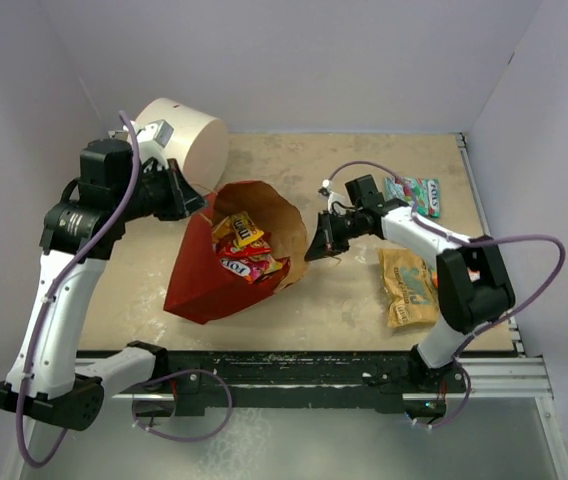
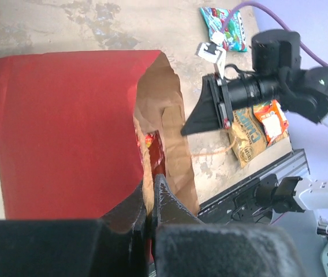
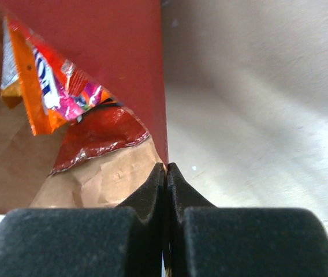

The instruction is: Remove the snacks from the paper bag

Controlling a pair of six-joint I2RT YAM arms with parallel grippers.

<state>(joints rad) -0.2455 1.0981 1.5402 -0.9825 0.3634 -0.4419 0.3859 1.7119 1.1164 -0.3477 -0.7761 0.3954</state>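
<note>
We've got a green packet (image 1: 412,196) and a tan packet (image 1: 408,287) out on the counter (image 1: 344,165), more snacks (image 1: 242,250) waiting inside the tipped paper bag (image 1: 199,282), left fingers (image 2: 167,205) pinching its rim, right fingers (image 3: 179,190) pressed together at its mouth edge.

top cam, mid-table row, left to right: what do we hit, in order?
red paper bag → right claw, pinched shut at the bag's rim → tan crinkly foil packet
</note>
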